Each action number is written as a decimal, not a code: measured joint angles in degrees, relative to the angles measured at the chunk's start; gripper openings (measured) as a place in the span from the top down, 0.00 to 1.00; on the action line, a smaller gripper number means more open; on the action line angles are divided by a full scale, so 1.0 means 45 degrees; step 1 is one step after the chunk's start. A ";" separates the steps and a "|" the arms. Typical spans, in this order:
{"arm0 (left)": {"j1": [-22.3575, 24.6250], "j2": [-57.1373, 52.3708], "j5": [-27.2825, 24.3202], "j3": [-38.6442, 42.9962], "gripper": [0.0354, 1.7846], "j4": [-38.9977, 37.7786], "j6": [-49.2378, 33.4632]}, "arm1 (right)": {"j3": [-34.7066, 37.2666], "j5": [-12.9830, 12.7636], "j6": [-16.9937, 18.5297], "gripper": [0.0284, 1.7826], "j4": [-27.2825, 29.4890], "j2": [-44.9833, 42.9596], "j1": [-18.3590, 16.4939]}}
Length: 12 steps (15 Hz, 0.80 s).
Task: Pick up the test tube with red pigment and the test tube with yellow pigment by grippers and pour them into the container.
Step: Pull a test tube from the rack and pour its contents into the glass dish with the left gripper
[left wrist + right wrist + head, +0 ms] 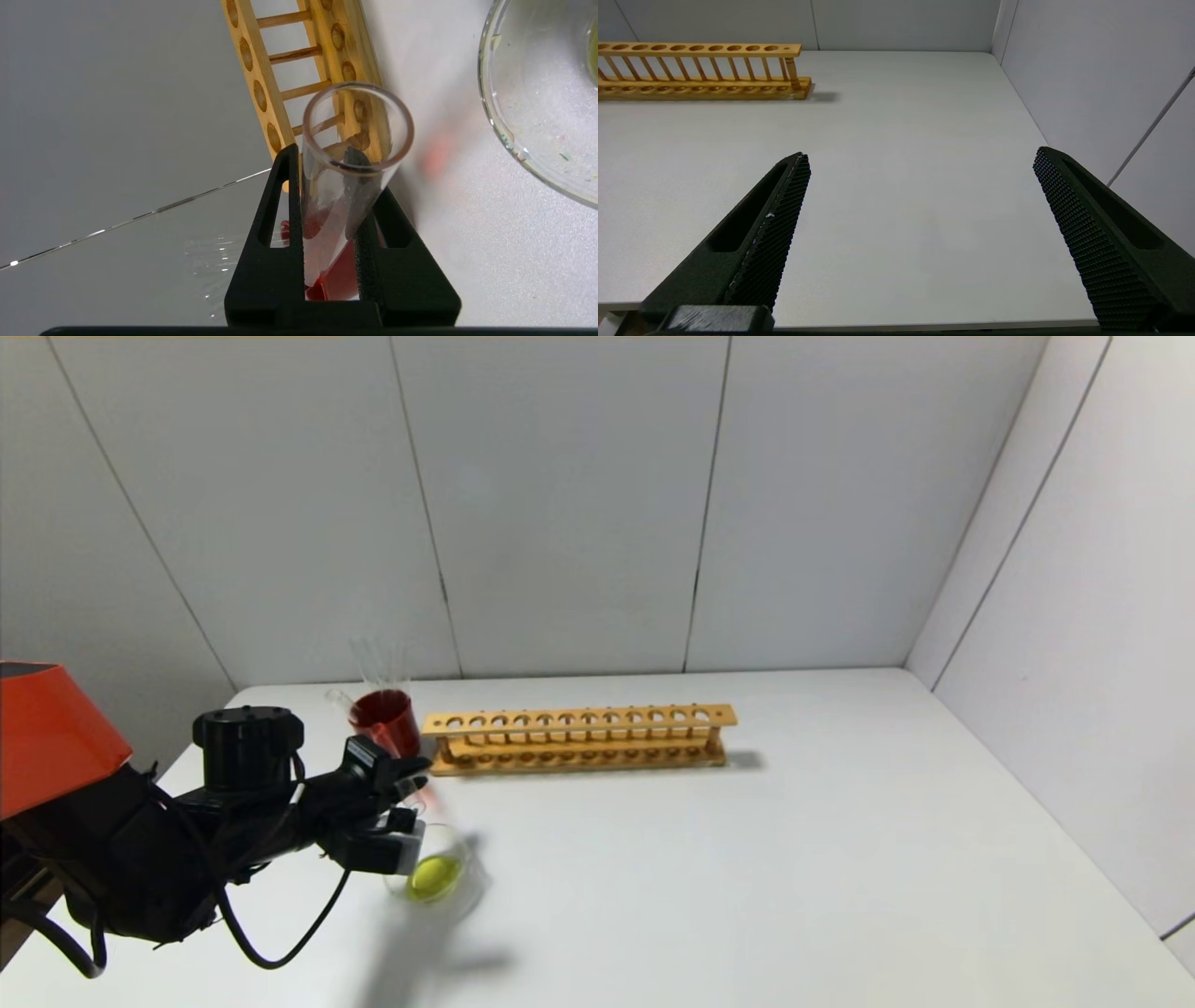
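Note:
My left gripper (408, 786) is shut on the test tube with red pigment (327, 219), just behind and above the container. In the left wrist view the gripper (322, 154) holds the tube between both fingers, its open mouth facing the camera and the red pigment (334, 280) at the bottom end near the palm. The container (464, 887), a shallow clear glass dish, holds yellow pigment (435, 877); its rim shows in the left wrist view (495, 121). The test tube with yellow pigment is not in view. My right gripper (922, 156) is open and empty over bare table.
A long wooden tube rack (579, 737) stands behind the dish, with empty holes. A dark red cup (385, 719) with clear tubes stands at the rack's left end. Grey walls close in the back and the right side.

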 joint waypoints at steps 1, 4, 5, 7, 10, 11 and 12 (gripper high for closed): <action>0.0000 0.0000 -0.0014 -0.0003 0.83 0.0000 0.0041 | 0.0000 0.0000 0.0000 0.02 0.0000 0.0000 0.0000; 0.0005 0.0005 -0.0214 -0.0043 0.83 0.0000 0.0377 | 0.0000 -0.0005 0.0000 0.02 0.0000 0.0000 0.0000; 0.0011 0.0016 -0.0219 -0.0051 0.83 0.0000 0.0414 | 0.0000 -0.0005 0.0000 0.02 0.0000 0.0000 0.0000; 0.0005 0.0041 -0.0225 -0.0095 0.83 0.0000 0.0593 | 0.0000 -0.0005 0.0005 0.02 0.0000 0.0000 0.0000; 0.0019 0.0122 -0.0225 -0.0252 0.83 0.0005 0.0740 | 0.0000 0.0000 0.0000 0.02 0.0000 0.0000 0.0000; 0.0019 0.0165 -0.0238 -0.0339 0.83 0.0000 0.0886 | 0.0000 0.0000 0.0000 0.02 0.0000 0.0000 0.0000; 0.0030 0.0214 -0.0320 -0.0431 0.83 0.0000 0.1027 | 0.0000 0.0000 0.0000 0.02 0.0000 0.0000 0.0000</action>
